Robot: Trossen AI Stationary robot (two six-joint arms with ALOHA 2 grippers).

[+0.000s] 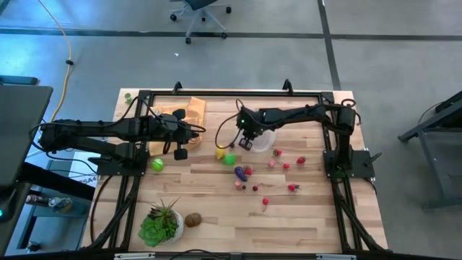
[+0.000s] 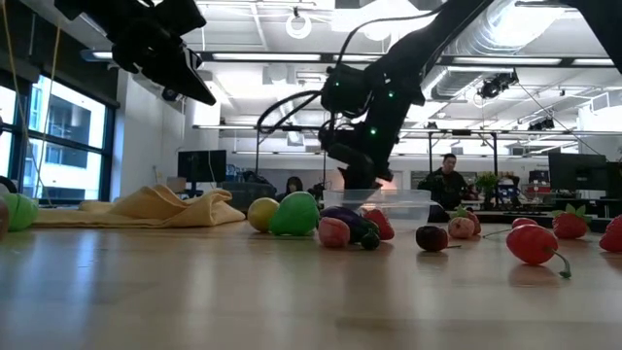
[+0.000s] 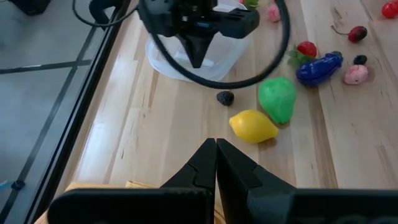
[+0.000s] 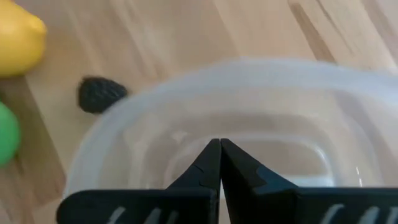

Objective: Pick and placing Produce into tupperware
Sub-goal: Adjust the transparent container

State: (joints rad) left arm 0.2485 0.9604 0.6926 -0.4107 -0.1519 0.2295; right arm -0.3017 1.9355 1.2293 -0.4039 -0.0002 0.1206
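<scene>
My right gripper [image 4: 219, 144], clenched and empty, hovers over the clear plastic tupperware tub [image 4: 261, 87]; at ten o'clock, the light, slippery yellow toy lemon [image 4: 18, 46] probably needs a mid-body grasp.

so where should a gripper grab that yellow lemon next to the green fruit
Probably across the lemon's plump middle, coming straight down from above. It lies on its side on the table, its pointed ends narrowing so fingers could slip there. The green fruit sits close against one side, so set the fingers across the short width, clear of that neighbour. The left gripper, shut now, would need to open first.
</scene>
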